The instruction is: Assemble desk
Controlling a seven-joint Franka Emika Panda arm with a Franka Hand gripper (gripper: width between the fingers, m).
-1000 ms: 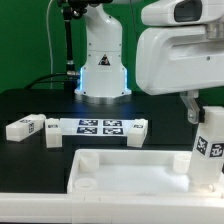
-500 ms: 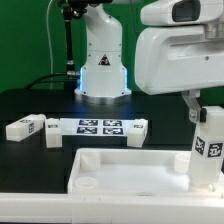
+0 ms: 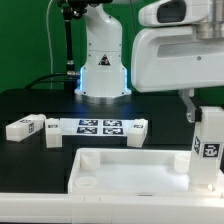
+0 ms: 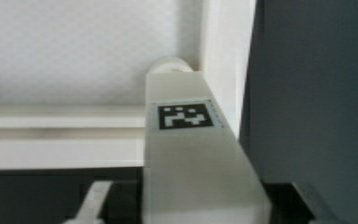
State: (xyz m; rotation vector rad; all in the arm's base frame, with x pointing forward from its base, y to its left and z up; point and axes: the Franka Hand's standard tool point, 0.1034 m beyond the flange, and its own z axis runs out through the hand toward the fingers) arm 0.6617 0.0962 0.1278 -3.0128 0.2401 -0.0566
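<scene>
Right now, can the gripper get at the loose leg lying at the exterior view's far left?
Probably not yet: the gripper is shut on the upright leg at the tabletop's corner. Nothing covers the loose leg, so the way looks free once the gripper lets go.

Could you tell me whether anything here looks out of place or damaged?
Nothing stands out. The gripper holds one leg upright at the tabletop corner on the exterior view's right; the other legs lie flat by the marker board.
</scene>
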